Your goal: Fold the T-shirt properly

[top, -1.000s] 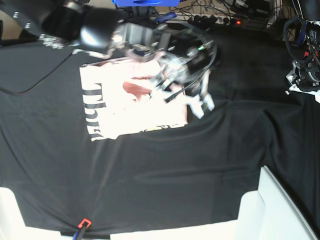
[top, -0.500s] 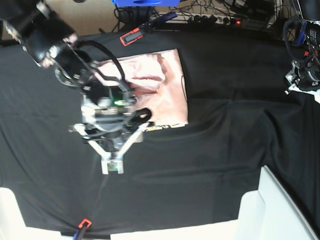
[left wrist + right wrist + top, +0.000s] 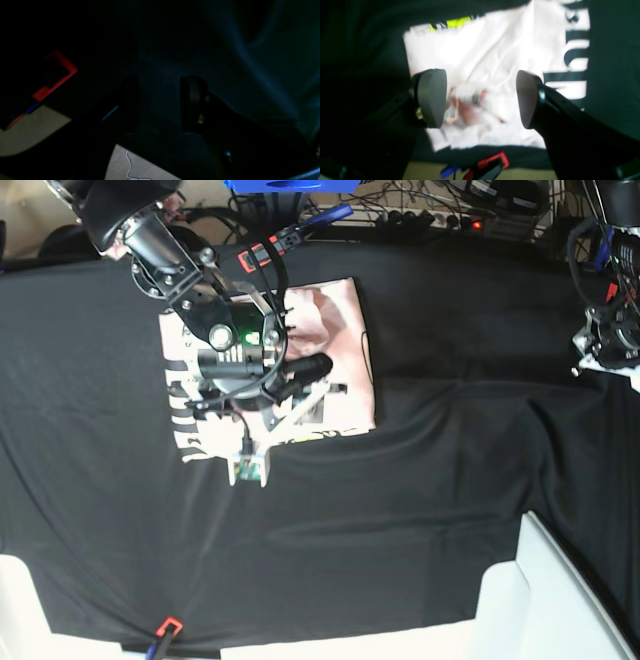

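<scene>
The pale pink T-shirt (image 3: 340, 350) lies folded into a rectangle on the far left part of the black table cloth (image 3: 420, 500). Its black lettering (image 3: 185, 420) shows along the left edge, and a yellow print sits at the near edge. In the right wrist view the T-shirt (image 3: 495, 50) is rumpled under my right gripper (image 3: 480, 100), which hangs open above it with nothing between the pads. In the base view the right gripper (image 3: 245, 385) is mostly hidden under its own wrist. My left gripper (image 3: 161, 102) hovers over bare cloth, fingers apart and empty, at the base view's right edge (image 3: 605, 340).
Red clamps pin the cloth at the far edge (image 3: 265, 250) and at the near edge (image 3: 165, 625). One red clamp (image 3: 57, 75) shows in the left wrist view. White boxes (image 3: 540, 600) stand at the near right. Cables and a power strip (image 3: 450, 220) lie behind the table.
The right arm swung from the shirt's far right side to its near left, then back over the middle. Its jaws opened wider. The left arm stayed still.
</scene>
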`<state>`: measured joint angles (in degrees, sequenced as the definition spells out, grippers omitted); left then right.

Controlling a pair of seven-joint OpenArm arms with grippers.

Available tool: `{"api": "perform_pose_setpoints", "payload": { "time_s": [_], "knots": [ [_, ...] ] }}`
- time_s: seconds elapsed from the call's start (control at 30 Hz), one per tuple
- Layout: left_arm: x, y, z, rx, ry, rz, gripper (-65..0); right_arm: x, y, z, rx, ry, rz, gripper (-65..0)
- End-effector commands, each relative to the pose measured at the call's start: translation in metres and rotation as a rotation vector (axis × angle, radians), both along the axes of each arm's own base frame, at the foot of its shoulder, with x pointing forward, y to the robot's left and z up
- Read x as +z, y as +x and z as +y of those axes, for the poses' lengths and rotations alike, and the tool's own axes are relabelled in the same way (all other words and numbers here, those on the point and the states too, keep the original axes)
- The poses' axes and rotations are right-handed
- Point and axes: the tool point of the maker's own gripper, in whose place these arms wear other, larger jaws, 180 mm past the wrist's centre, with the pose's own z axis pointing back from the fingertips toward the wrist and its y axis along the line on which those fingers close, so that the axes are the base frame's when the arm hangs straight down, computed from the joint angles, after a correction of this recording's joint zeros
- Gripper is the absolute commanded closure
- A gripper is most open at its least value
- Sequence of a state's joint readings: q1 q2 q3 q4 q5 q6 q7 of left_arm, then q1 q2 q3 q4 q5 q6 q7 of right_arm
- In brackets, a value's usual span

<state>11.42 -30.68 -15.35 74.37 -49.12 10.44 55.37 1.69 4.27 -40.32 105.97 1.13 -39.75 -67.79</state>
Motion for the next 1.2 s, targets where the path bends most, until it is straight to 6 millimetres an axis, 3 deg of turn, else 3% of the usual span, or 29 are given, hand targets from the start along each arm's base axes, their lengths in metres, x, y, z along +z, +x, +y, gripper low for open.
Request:
{"api": "perform_pose_setpoints", "payload": {
  "time_s": [0.0,0.27,0.5,0.83,1.17],
  "knots": [
    [0.012,0.007,0.01,-0.006,0.033,-0.025,-26.4,0.011,0.006,0.007,-0.007,0.031,-0.033,-41.4],
    [0.01,0.005,0.01,-0.005,0.032,-0.018,-26.4,-0.018,0.008,-0.011,-0.072,-0.019,0.046,-41.9],
    [0.011,0.007,0.01,-0.005,0.032,-0.024,-26.4,-0.026,0.005,-0.02,-0.112,-0.023,0.045,-41.9],
    [0.011,0.006,0.011,-0.006,0.034,-0.021,-26.4,-0.048,-0.008,-0.023,-0.113,-0.058,0.095,-41.6],
    [0.012,0.008,0.01,-0.006,0.032,-0.023,-26.4,-0.052,-0.014,-0.022,-0.108,-0.059,0.089,-41.4]
  ]
}}
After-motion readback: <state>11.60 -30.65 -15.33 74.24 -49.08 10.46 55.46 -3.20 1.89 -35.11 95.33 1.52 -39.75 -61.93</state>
